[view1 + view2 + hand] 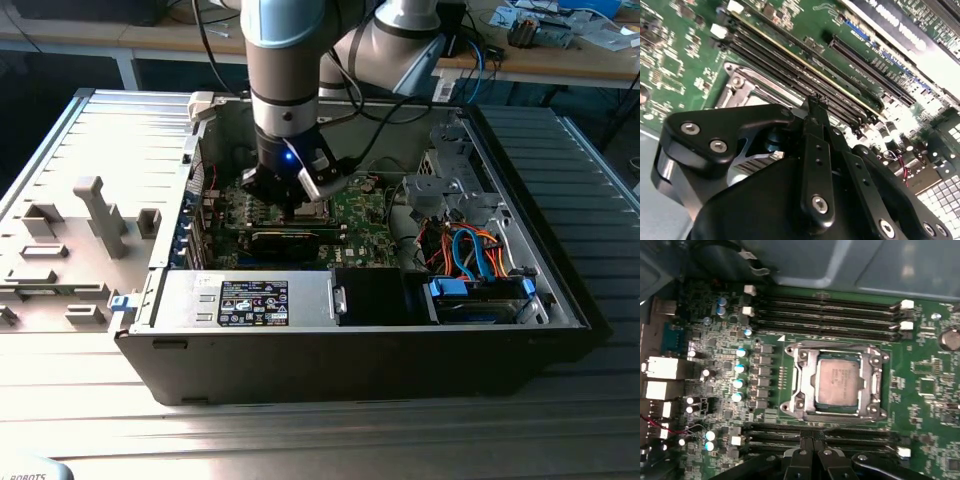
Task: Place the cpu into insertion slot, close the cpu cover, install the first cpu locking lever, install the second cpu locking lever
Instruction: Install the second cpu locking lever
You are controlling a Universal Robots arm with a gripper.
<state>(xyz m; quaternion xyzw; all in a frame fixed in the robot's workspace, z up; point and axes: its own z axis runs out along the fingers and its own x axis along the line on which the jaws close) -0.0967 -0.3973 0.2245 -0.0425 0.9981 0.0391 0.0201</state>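
Observation:
In the first wrist view the cpu (837, 382) lies flat in the insertion slot (875, 360) on the green board, dull silver top facing up. The cpu cover (805, 382), a silver frame, lies down around the chip. My gripper (812, 441) is shut with nothing between its fingertips, and it hovers just beside the socket's edge, over the memory slots. The second wrist view has the black fingers (816, 130) meeting at the gripper (815, 98), with a corner of the insertion slot (740, 85) behind them. In the exterior view the gripper (290, 198) is low inside the case.
Rows of black memory slots (825, 312) flank the socket on both sides. A long black card (290, 240) crosses the board. The metal case walls (200, 150), a drive cage (450, 180) with orange and blue cables (470, 250) and a silver power unit (250, 300) hem the arm in.

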